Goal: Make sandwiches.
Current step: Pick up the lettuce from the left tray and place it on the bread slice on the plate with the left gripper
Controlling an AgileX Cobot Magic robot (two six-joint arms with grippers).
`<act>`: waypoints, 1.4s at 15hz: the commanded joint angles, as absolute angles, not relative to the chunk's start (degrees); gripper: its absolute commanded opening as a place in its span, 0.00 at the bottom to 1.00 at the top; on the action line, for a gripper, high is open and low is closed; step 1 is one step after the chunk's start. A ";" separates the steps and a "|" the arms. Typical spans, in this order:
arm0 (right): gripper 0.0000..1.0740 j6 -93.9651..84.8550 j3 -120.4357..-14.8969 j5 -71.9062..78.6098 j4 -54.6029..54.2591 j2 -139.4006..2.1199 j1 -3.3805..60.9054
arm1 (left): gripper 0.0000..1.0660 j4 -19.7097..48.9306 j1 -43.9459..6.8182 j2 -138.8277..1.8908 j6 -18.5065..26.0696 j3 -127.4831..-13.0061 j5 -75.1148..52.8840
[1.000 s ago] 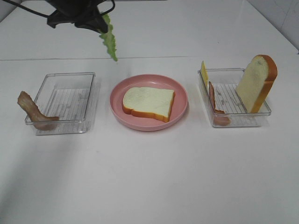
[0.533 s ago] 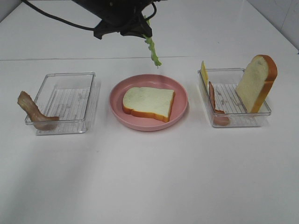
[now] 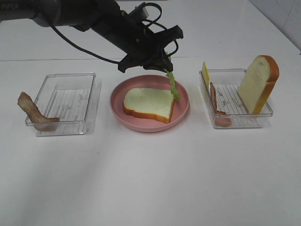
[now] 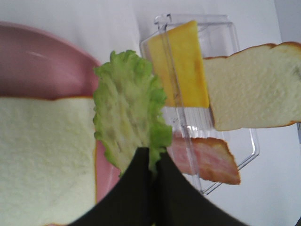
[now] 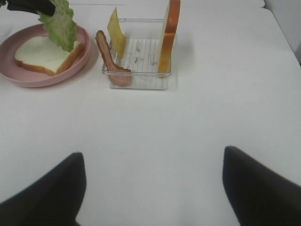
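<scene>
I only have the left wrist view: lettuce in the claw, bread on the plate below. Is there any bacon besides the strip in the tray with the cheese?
Observer: Yes. A second bacon strip leans over the outer wall of the left tray, with one end inside the tray.
Operator: Good. What is the other arm doing?
Observer: The right claw is open and holds nothing. It is over bare table, with the right tray ahead of it.
</scene>
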State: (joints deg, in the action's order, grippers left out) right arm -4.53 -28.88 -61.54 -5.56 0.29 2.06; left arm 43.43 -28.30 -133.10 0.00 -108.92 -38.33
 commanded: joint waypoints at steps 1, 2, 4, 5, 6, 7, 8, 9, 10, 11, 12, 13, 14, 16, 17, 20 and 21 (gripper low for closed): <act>0.71 -4.64 -28.76 -60.79 -5.39 0.80 1.72 | 0.00 44.35 -28.30 -134.59 1.43 -108.52 -41.60; 0.71 -4.64 -28.76 -60.79 -5.39 0.80 1.72 | 0.00 43.03 -28.19 -134.70 3.27 -108.40 -41.88; 0.71 -4.58 -28.76 -60.79 -5.39 0.80 1.72 | 0.00 41.77 -27.33 -134.53 4.01 -108.40 -41.77; 0.71 -4.58 -28.76 -60.79 -5.39 0.80 1.72 | 0.00 40.85 -26.93 -134.53 4.01 -108.40 -41.83; 0.71 -4.58 -28.76 -60.79 -5.39 0.80 1.72 | 0.00 39.36 -26.81 -134.53 4.01 -108.40 -42.00; 0.71 -4.58 -28.76 -60.79 -5.39 0.80 1.72 | 0.00 37.59 -26.59 -134.47 4.01 -108.40 -42.91; 0.71 -4.58 -28.76 -60.79 -5.39 0.80 1.72 | 0.00 36.38 -26.01 -134.42 4.01 -108.40 -44.06; 0.71 -4.53 -28.76 -60.79 -5.39 0.80 1.72 | 0.00 35.58 -26.01 -134.42 4.01 -108.40 -44.63; 0.71 -4.53 -28.76 -60.79 -5.39 0.80 1.72 | 0.01 34.09 -26.01 -134.30 4.01 -108.40 -44.69; 0.71 -4.53 -28.76 -60.79 -5.39 0.80 1.72 | 0.04 32.77 -26.01 -133.96 4.01 -108.40 -44.63; 0.71 -4.53 -28.76 -60.79 -5.39 0.80 1.72 | 0.06 31.74 -26.01 -133.61 4.13 -108.40 -44.58; 0.71 -4.53 -28.76 -60.79 -5.39 0.80 1.72 | 0.09 30.42 -26.01 -133.16 4.87 -108.40 -44.63; 0.71 -4.53 -28.76 -60.79 -5.39 0.80 1.72 | 0.11 29.28 -26.01 -132.81 6.07 -108.40 -44.63; 0.71 -4.53 -28.76 -60.79 -5.39 0.80 1.72 | 0.12 28.07 -26.01 -132.35 6.82 -108.40 -44.40; 0.71 -4.53 -28.76 -60.79 -5.39 0.80 1.72 | 0.16 28.07 -26.01 -132.41 6.70 -108.40 -44.35; 0.71 -4.53 -28.76 -60.79 -5.39 0.80 1.72 | 0.45 23.95 -26.01 -132.07 5.39 -108.40 -42.80; 0.71 -4.53 -28.76 -60.79 -5.39 0.80 1.72 | 0.57 22.12 -26.01 -131.67 4.93 -108.40 -42.57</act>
